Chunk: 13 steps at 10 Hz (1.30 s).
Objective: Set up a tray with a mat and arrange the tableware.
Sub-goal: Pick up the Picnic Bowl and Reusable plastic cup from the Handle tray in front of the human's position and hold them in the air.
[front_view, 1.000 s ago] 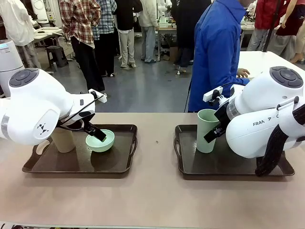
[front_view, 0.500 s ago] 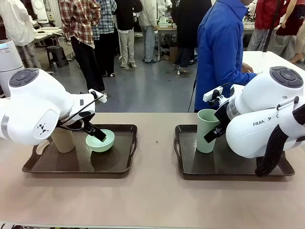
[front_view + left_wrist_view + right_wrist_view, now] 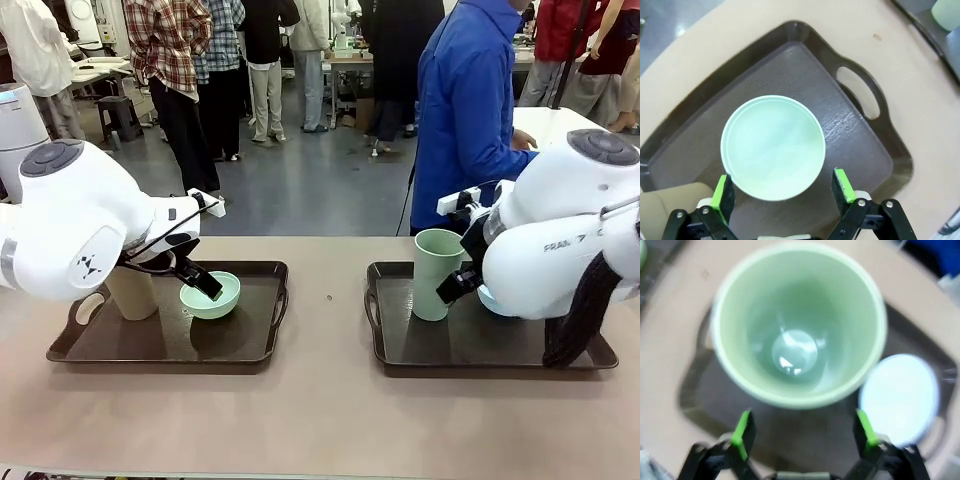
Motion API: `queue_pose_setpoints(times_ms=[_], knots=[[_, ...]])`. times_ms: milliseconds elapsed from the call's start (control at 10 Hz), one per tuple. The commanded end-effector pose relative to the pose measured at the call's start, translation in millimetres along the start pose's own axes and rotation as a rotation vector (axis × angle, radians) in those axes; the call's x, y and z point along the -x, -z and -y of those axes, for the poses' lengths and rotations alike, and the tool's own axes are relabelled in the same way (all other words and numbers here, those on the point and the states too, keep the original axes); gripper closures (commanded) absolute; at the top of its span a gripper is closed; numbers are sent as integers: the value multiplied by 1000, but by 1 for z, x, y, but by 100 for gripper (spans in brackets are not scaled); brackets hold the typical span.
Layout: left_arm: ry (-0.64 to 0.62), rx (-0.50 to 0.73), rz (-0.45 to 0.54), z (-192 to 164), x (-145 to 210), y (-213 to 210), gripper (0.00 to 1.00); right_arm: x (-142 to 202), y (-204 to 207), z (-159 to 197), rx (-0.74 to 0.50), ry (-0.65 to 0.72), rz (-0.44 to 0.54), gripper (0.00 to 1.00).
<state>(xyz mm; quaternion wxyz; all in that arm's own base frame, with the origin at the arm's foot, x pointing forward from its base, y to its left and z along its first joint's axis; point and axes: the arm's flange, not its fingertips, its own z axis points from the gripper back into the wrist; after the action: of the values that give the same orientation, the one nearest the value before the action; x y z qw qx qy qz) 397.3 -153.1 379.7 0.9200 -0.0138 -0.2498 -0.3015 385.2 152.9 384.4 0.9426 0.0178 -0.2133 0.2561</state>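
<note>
We see the sage green cup (image 3: 436, 272) upright, mouth up, long axis vertical, at the left end of the right tray (image 3: 410, 345); the pale blue bowl (image 3: 900, 397) sits just beside it. The right pincer (image 3: 804, 429) hangs spread apart above, holding nothing. On the left tray (image 3: 245, 335) the tan cup (image 3: 132, 292) stands upright left of the mint green bowl (image 3: 773, 146), which lies mouth up below the parted fingers of the left pincer (image 3: 782, 186). A person in blue (image 3: 465, 110) stands beyond the tabletop (image 3: 320, 420).
</note>
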Motion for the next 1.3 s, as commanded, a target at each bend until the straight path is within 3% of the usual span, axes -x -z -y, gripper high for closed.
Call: queue_pose_setpoints(times_ms=[0, 400, 600, 700, 1200], knots=[[-85, 65, 3, 4, 43, -59, 0, 67, -65, -8, 9, 44, -25, 0], [-200, 77, -196, -1, 94, -108, 0, 159, -102, 4, -20, 151, -150, 0], [-239, 61, -178, -6, 96, -108, 0, 142, -93, 9, -20, 126, -92, 0], [-180, 84, -185, -28, 33, -110, 0, 48, -138, 26, -2, 131, -149, 0], [-185, 79, -199, -29, 36, -114, 0, 50, -143, 27, 3, 129, -147, 0]])
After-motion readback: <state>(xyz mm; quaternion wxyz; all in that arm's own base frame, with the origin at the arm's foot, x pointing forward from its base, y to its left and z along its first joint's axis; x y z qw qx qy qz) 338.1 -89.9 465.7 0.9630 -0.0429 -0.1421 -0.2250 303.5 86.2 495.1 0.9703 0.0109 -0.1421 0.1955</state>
